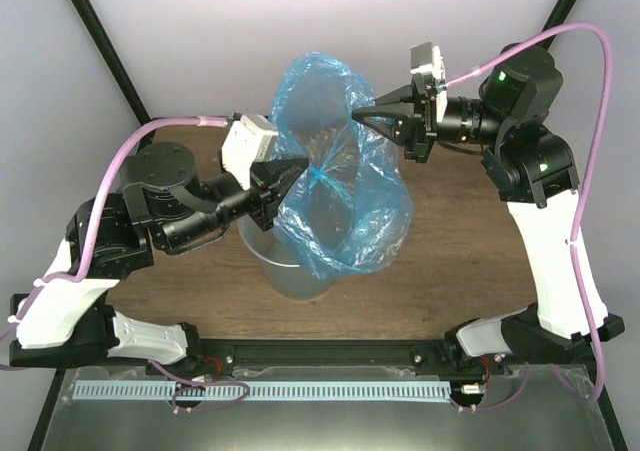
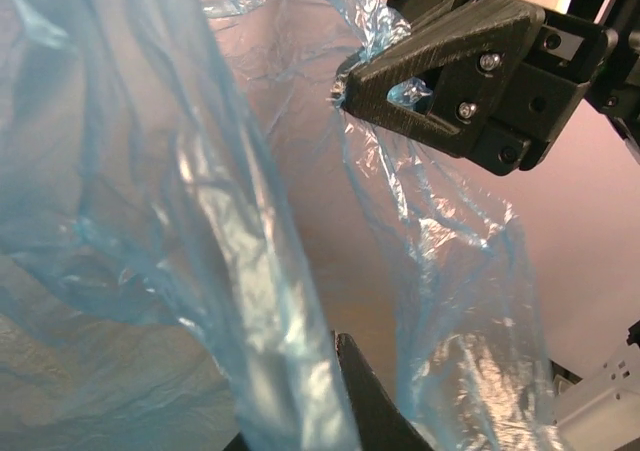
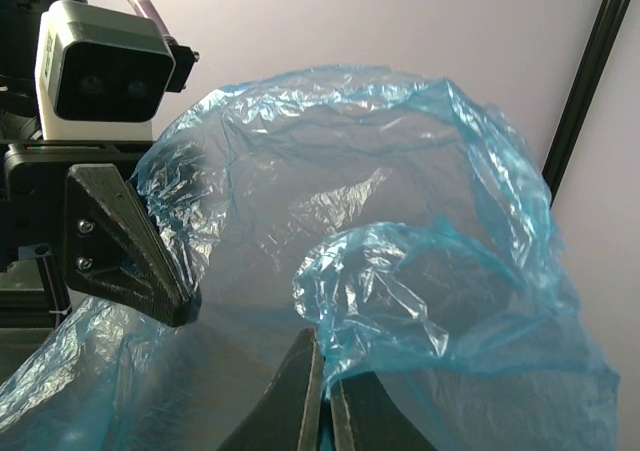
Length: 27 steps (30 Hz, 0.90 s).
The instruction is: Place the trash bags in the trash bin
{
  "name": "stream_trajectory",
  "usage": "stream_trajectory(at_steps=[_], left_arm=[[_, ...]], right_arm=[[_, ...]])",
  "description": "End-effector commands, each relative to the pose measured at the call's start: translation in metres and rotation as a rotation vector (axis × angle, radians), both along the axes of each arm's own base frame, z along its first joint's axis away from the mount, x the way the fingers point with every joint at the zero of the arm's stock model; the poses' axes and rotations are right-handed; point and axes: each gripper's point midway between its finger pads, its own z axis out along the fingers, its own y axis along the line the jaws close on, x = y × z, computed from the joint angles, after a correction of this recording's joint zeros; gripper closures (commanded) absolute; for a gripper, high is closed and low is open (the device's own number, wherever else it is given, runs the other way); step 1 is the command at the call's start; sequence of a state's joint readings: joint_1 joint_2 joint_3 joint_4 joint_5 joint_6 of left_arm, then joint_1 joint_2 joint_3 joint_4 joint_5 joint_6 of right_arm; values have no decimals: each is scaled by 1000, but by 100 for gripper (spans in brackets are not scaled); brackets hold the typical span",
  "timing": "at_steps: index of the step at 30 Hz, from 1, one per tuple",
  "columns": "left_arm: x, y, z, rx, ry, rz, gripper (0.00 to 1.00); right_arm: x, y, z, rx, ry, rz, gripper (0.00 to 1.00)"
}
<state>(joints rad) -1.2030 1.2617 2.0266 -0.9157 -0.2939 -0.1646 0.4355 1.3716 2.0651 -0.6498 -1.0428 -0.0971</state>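
The light-blue trash bag [image 1: 340, 191] hangs spread in the air between both grippers, above the grey trash bin [image 1: 290, 276], whose lower wall shows under the film. My left gripper [image 1: 303, 164] is shut on the bag's left edge. In the left wrist view one dark finger [image 2: 370, 401] shows and film [image 2: 120, 221] hides the other. My right gripper [image 1: 358, 117] is shut on the bag's upper right edge. In the right wrist view its jaws [image 3: 325, 356] pinch a fold of film [image 3: 400, 221]. Each wrist view shows the other gripper, the right one [image 2: 342, 89] and the left one [image 3: 183, 311].
The bin stands on a brown wooden table [image 1: 470, 271]. Black frame posts [image 1: 100, 51] rise at the back corners. A ribbed metal rail [image 1: 260, 391] runs along the near edge. Pink cables [image 1: 130, 151] loop off both arms.
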Motion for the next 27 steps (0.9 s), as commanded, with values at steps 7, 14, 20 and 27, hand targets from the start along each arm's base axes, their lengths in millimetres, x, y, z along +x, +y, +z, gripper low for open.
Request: stream_trajectory(at_steps=[7,14,20,27], left_arm=[[1,17,13,-31,-15,45,96],[14,52,-2,-29,2,205,96],[26,81,-18,-16,32,361,96],[32,132,-21,-55,51,559,96]], right_arm=[[-2,-3,16,32,-27,-23,99],[6,4,8,24,-4,24,99],[12,13,4,20,23,69,97],[3,10,13,26,22,94,49]])
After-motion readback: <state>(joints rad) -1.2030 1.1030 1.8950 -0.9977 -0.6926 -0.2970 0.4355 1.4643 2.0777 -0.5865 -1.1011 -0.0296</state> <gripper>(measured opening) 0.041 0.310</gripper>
